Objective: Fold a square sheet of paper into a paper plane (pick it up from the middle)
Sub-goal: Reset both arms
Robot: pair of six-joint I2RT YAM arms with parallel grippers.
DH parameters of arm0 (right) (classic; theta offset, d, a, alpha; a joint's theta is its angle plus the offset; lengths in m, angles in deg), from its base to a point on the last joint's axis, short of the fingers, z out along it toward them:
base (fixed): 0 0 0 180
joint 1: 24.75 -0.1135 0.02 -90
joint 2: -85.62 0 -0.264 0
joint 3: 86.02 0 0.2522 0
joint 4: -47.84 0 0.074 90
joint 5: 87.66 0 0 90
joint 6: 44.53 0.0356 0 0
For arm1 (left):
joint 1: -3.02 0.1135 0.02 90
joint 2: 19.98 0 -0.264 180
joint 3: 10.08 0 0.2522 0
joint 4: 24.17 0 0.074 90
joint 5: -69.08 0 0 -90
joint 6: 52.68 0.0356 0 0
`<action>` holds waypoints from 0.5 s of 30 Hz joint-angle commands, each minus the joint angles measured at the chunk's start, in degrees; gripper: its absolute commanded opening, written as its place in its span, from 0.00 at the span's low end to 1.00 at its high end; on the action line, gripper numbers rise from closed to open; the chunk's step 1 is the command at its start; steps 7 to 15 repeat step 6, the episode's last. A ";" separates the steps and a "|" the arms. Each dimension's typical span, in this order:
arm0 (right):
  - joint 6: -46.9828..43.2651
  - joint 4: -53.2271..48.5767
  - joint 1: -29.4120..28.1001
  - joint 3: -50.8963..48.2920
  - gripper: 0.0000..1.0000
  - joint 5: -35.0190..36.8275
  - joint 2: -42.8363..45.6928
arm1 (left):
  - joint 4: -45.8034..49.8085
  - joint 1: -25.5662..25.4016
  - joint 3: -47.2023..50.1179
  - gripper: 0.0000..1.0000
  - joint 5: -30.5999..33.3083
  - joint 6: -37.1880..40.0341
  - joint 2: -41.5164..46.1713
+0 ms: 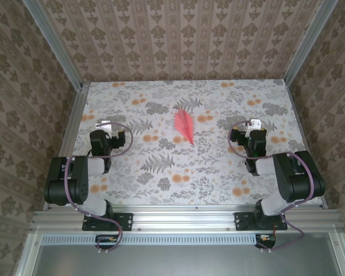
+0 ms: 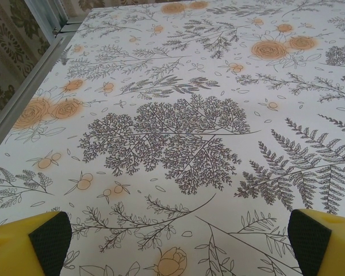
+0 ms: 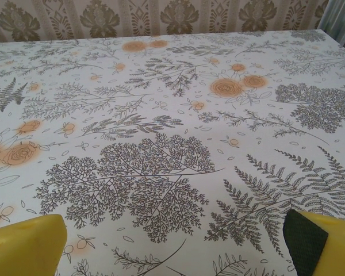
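A slim pink-red paper plane (image 1: 184, 126) lies flat in the middle of the flower-printed table (image 1: 161, 172), its sharp nose towards the near right. A flat square sheet of paper is out of view; the pink-red paper shows as this folded dart. My left gripper (image 1: 104, 124) hovers above the table at the left, well apart from the plane, and it is open. In its wrist view the left gripper (image 2: 175, 238) holds nothing between its yellow fingers (image 2: 50, 241). My right gripper (image 1: 254, 122) sits at the right, also apart from the plane. It (image 3: 175, 241) is open and empty between its fingers (image 3: 303, 244).
Aluminium rails (image 1: 73, 118) edge the table on the left, right and near sides, and patterned walls (image 1: 178, 40) close in the back and both sides. Bare printed tablecloth lies between each gripper and the plane. The arm bases (image 1: 103, 215) stand at the near edge.
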State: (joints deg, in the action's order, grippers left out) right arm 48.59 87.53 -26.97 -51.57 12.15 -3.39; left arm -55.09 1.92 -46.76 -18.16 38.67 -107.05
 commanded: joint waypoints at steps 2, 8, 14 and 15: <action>-0.65 0.52 0.25 1.37 1.00 -1.14 0.02 | -0.86 -0.26 -1.25 1.00 0.05 1.12 -0.25; -0.65 0.60 0.28 1.29 1.00 -1.10 0.07 | -0.98 -0.26 -1.25 1.00 0.05 1.12 -0.22; -0.65 0.60 0.28 1.29 1.00 -1.10 0.07 | -0.98 -0.26 -1.25 1.00 0.05 1.12 -0.22; -0.65 0.60 0.28 1.29 1.00 -1.10 0.07 | -0.98 -0.26 -1.25 1.00 0.05 1.12 -0.22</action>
